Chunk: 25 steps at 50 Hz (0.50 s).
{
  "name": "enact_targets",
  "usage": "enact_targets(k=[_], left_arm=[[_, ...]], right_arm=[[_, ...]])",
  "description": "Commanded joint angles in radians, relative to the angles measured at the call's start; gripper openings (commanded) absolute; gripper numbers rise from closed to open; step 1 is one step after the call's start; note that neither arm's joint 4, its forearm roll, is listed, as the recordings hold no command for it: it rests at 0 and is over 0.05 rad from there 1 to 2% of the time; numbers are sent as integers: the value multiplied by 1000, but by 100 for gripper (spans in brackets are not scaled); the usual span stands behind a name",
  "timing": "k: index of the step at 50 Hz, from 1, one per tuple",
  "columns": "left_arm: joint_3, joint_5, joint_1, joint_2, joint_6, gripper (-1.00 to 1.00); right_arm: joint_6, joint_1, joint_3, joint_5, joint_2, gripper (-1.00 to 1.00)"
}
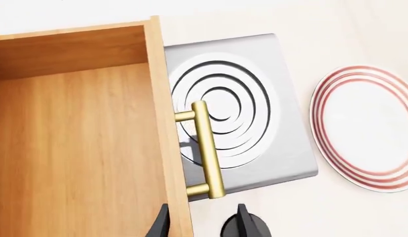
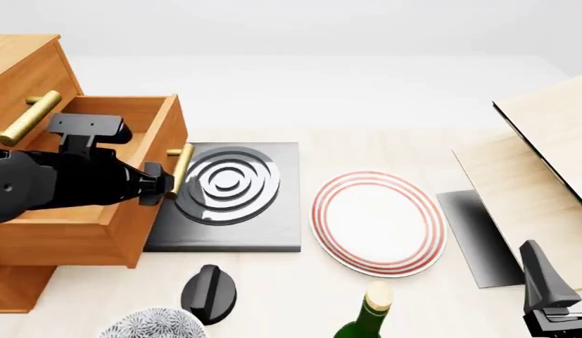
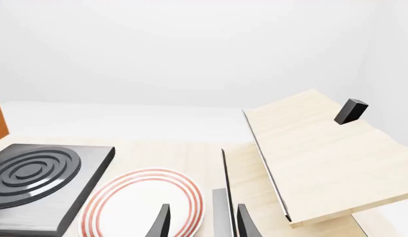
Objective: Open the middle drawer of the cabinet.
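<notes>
Middle drawer (image 2: 103,211) of the cabinet (image 2: 23,67) juts out at the left of the front frame, its brass bar handle (image 2: 181,169) overhanging the grey hotplate (image 2: 262,225). Left gripper (image 2: 159,184) sits at the drawer's front panel, released, its fingertips (image 1: 161,224) straddling the panel edge (nothing clamped). Right gripper (image 3: 200,222), lower right, hangs spread to the right of a red-ringed plate (image 2: 375,222), beside pale wooden boards (image 2: 544,162).
</notes>
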Motion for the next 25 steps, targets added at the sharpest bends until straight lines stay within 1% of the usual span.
enact_targets(k=[1,9,25], left_arm=[[-4,-7,-40,5,-13,100],[-12,-16,-64,20,-20,100],[-20,-30,-85,39,-17,100]], right_arm=[[7,3,8,-1,0,100],[7,3,8,-1,0,100],[8,3,8,-1,0,100]])
